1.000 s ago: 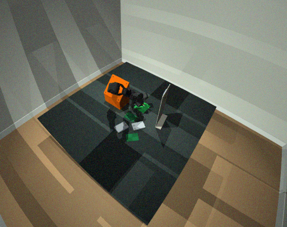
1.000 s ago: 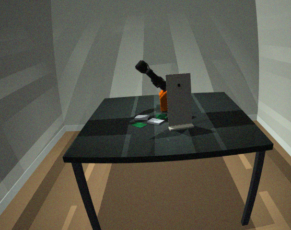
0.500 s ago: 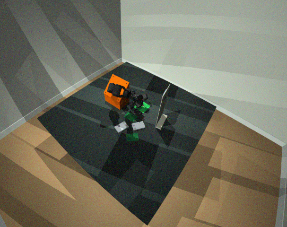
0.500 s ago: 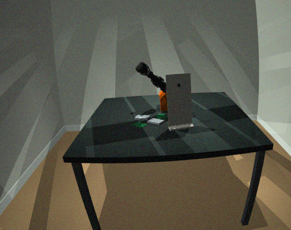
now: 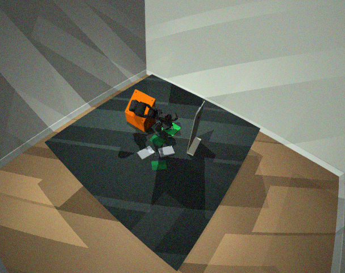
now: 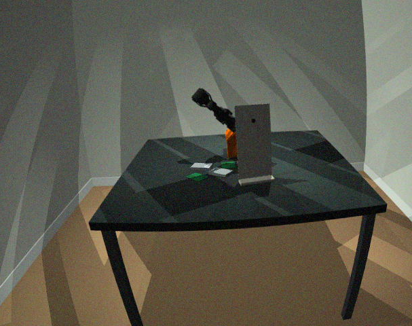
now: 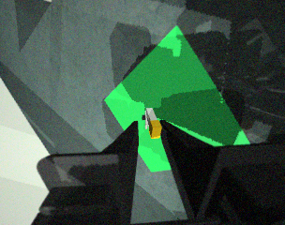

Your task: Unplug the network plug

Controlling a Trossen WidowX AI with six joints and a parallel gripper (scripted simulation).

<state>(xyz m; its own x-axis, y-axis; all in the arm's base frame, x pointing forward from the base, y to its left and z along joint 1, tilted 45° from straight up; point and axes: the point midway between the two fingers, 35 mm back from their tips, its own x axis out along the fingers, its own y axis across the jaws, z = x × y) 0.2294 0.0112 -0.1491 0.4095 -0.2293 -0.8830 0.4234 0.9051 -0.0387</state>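
The plug (image 7: 155, 128), pale with an orange end, lies slightly askew between the fingertips, over the bright green marked square (image 7: 180, 75) (image 5: 175, 129). It seems to rest on the square, but its exact height is hard to tell. My gripper (image 7: 148, 124) (image 5: 169, 126) points down and is a little open, with a narrow gap between the left finger and the plug. The upright panel (image 5: 195, 126) (image 6: 253, 147) stands apart from the gripper, with a small dark hole (image 6: 253, 120) high up. In the exterior view the panel hides the fingers and the plug.
Two pale flat plates (image 5: 145, 152) (image 5: 166, 151) lie beside the arm. A darker green patch (image 5: 157, 139) lies near them, and another green patch (image 5: 158, 165) (image 6: 197, 176) lies further out. The orange arm base (image 5: 140, 96) stands behind the gripper.
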